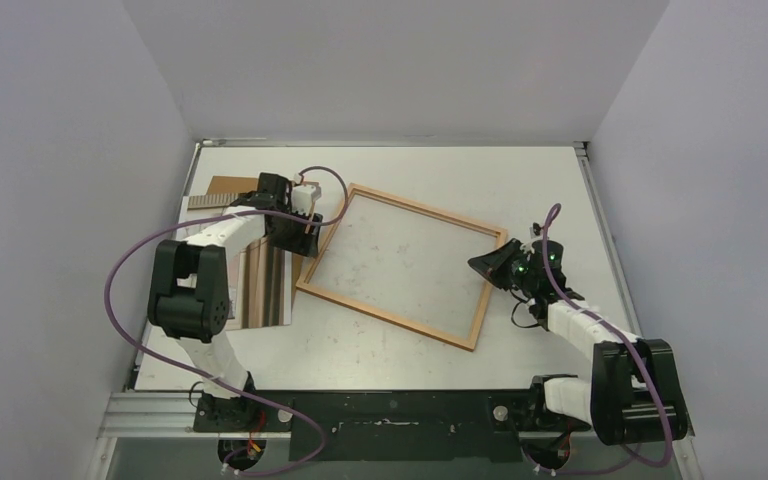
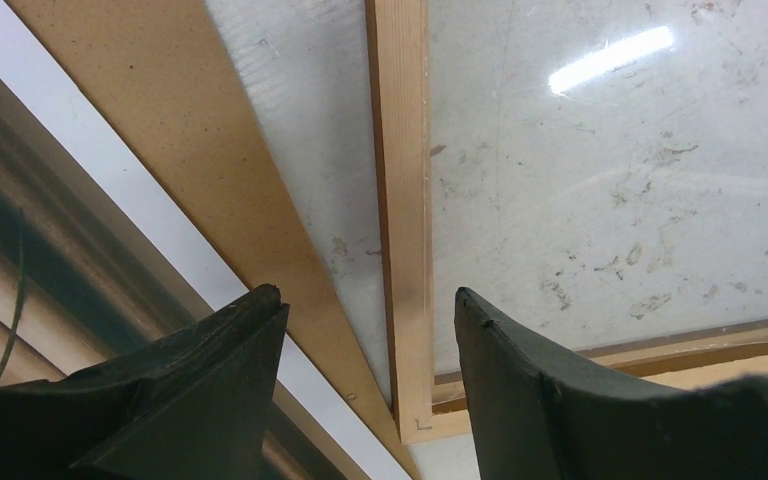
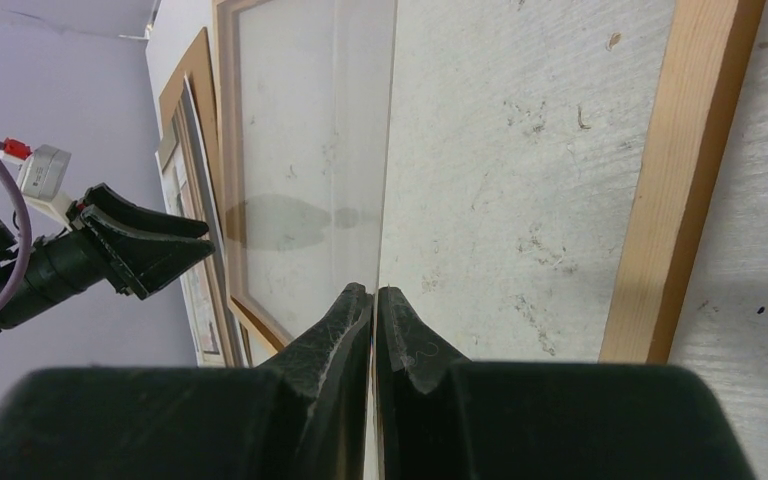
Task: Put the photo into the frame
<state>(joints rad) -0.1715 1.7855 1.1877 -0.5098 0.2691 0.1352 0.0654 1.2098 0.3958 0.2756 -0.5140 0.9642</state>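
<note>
At the edge of the frame (image 3: pixel 682 180), right gripper (image 3: pixel 374 300) tight on pane (image 3: pixel 310 150)

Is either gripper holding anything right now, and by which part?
The right gripper is shut on the clear pane, pinching its thin edge nearest that arm. The left gripper is open over a corner of the frame, holding nothing.

A white bench (image 1: pixel 520 180), scuffed and smudged with grey marks, fills the floor of a three-sided booth. Plain pale lilac-grey walls close it in: a back wall (image 1: pixel 380 60), a left wall (image 1: pixel 50 200) and a right wall (image 1: pixel 710 150). A metal rail (image 1: pixel 160 410) runs along the near edge. The light is soft and even.
</note>
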